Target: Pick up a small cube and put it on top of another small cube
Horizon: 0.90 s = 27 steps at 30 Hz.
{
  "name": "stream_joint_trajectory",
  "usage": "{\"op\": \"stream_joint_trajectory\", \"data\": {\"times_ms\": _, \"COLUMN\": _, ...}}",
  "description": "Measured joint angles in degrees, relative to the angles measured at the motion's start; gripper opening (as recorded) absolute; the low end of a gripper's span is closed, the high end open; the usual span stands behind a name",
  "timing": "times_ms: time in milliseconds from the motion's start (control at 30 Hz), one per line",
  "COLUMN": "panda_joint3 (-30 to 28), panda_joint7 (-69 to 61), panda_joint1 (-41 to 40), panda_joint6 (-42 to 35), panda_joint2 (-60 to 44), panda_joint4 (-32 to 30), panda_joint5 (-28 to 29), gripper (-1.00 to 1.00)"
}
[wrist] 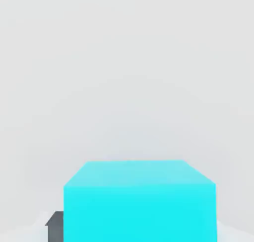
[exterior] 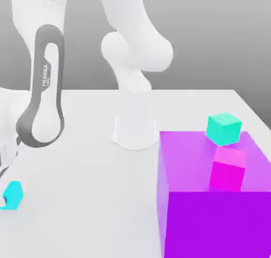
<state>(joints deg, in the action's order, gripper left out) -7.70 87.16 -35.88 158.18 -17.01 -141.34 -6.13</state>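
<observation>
Item: your cyan cube [exterior: 12, 194] sat on the white surface [exterior: 84, 188] at the exterior view's left edge, your fingers [wrist: 55, 226] clamped on it. Teal cube [exterior: 224, 129] rested atop the purple block [exterior: 211, 198], beside a magenta cube [exterior: 228, 169].

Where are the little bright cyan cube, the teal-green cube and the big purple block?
Bright cyan cube [wrist: 140, 201], hand view, front face.
Teal-green cube [exterior: 224, 129], exterior view, middle.
Big purple block [exterior: 211, 225], exterior view, front face.

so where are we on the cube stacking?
Early. The pincer has reached the cyan cube at the table's edge on the exterior view's left; in the hand view the cube sits right by a finger. It looks not yet lifted. Left: lift, carry and set it on the teal cube beside the purple block.
</observation>
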Motion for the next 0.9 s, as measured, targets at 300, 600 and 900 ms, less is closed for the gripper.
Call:
{"op": "stream_joint_trajectory", "data": {"times_ms": 300, "panda_joint3": 7.8, "panda_joint7": 23.9, "panda_joint1": 14.4, "panda_joint6": -18.0, "panda_joint2": 12.1, "panda_joint4": 7.7, "panda_joint5": 2.8, "gripper": -1.0}}
{"op": "stream_joint_trajectory", "data": {"times_ms": 600, "panda_joint3": 17.4, "panda_joint7": 51.0, "panda_joint1": 33.0, "panda_joint6": -36.5, "panda_joint2": 20.6, "panda_joint4": 17.5, "panda_joint5": 3.9, "gripper": -1.0}}
{"op": "stream_joint_trajectory", "data": {"times_ms": 900, "panda_joint3": 22.0, "panda_joint7": 63.7, "panda_joint1": 39.6, "panda_joint6": -35.5, "panda_joint2": 19.8, "panda_joint4": 16.0, "panda_joint5": 5.4, "gripper": 1.0}}
